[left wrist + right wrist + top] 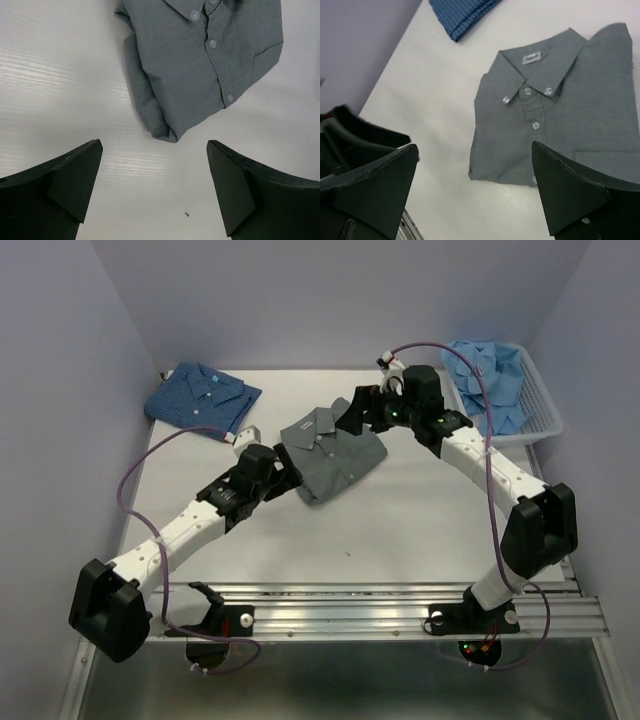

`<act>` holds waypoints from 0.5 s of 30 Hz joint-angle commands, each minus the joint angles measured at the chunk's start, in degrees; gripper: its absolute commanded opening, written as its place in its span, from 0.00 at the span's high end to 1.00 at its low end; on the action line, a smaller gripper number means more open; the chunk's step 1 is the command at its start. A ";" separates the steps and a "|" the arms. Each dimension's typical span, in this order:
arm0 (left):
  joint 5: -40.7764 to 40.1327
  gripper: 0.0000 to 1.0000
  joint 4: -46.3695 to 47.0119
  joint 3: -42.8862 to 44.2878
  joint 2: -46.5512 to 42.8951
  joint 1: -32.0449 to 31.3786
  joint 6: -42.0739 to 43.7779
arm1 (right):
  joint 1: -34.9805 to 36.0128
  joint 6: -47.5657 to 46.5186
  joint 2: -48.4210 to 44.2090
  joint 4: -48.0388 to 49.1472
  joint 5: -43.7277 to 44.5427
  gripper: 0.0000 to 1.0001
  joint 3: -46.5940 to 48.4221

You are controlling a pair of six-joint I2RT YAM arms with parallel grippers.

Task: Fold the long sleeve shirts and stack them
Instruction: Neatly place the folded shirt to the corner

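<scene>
My left gripper (154,145) has its jaws spread wide with nothing between them. It hovers over bare table (60,75), just short of the nearest folded corner of the dark grey shirt (200,65), which lies at 12 o'clock from the fingers. My right gripper (475,146) is also spread and empty, poised over the same shirt from its far edge.

From above, that shirt sits folded, buttons up, at mid-table between the two wrists. The dark blue shirt (200,395) lies folded at 10 o'clock from it, well apart. The light blue shirts (495,375) are heaped in the white basket (545,418) at 2 o'clock.

I judge the grey shirt light and limp, likely to spill open if lifted by one edge. I would pinch through all layers at opposite folded sides, one gripper each, and carry it level.
</scene>
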 commanded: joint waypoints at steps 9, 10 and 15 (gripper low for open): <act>5.83 0.01 4.84 8.80 16.67 1.67 -2.96 | -0.22 -3.59 1.87 3.63 -1.53 0.00 7.21; 6.18 0.01 4.93 8.71 17.72 1.85 -3.41 | -0.22 -3.49 4.67 3.28 -1.71 0.00 8.27; 8.21 0.01 8.35 6.43 20.98 2.46 -5.78 | -1.45 -3.58 12.60 3.02 1.97 0.00 12.75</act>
